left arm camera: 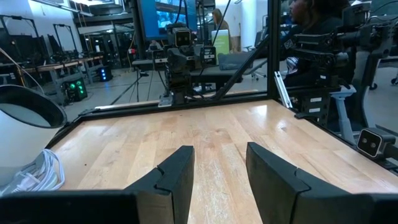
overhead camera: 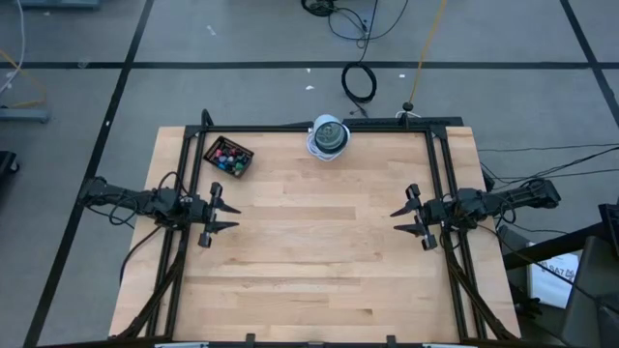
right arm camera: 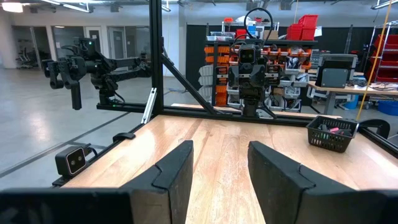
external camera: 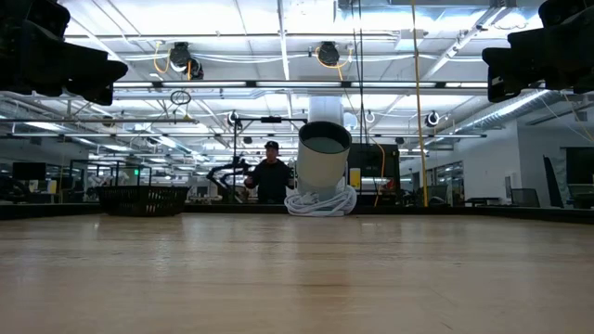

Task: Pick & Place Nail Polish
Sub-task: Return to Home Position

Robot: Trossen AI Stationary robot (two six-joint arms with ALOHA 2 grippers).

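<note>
Fingers on both grippers stand partly open with nothing between them.

High view: the left gripper [overhead camera: 232, 217] sits by the table's left edge and the right gripper [overhead camera: 398, 222] by its right edge, each pointing inward across the wooden table [overhead camera: 319, 271]. The nail polish bottles [overhead camera: 228, 158] lie bunched inside the black basket [overhead camera: 249, 162] near the far left corner, and no bottle shows loose on the wood. A white cylindrical device [overhead camera: 329, 135] with a coiled cable stands at the middle of the far edge.

Low view: the basket [external camera: 144, 199] sits far off to one side, its contents too small to tell. A person [external camera: 271, 176] stands in the room behind the device.

Left wrist view: the dark fingers [left arm camera: 177, 177] stand partly apart over plain wood.

Right wrist view: the same partly open gap, and the basket [right arm camera: 331, 135] shows something pink inside.

Placing looks finished and both arms seem parked for the return to rest. The next move likely calls only for settling, staying clear of the basket. No brand, label or writing can be read.
</note>
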